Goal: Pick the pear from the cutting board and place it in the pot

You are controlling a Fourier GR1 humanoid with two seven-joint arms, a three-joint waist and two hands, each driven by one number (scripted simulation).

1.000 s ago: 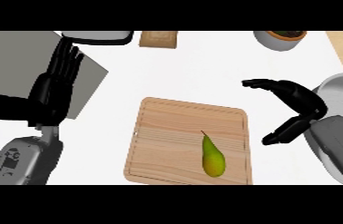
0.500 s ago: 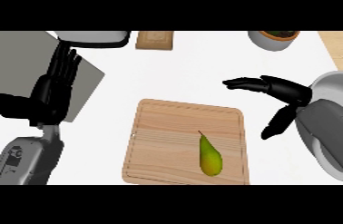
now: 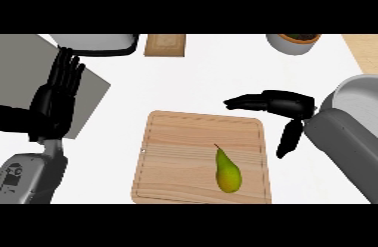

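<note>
while the pear (image 3: 227,174) lies on its side on the wooden cutting board (image 3: 177,141), in the lower right part of it with the thin stem end pointing up and a little to the left, nothing touches it yet. the right hand (image 3: 284,105) hangs above the white desk (image 3: 207,81) just beyond the upper right corner of the board, fingers together and straight, thumb hanging down, and it has hold of nothing. the left hand (image 3: 57,93) rests at the left edge of the view with fingers straight up, open and without any object. the step in hand, as i judge it, is the reach to the pear. to do it well the right hand should come lower and toward the middle of the fruit, so that the fingers go on one long side and the thumb on the other, across the fat body and not on the narrow neck, where it may slip out. because a pear is round it can roll on the board, so the closing should be even from both sides. the pot (image 3: 353,96) shows only partly at the right edge, behind the right forearm, so after lifting the fruit must travel to the right and clear its rim.
</note>
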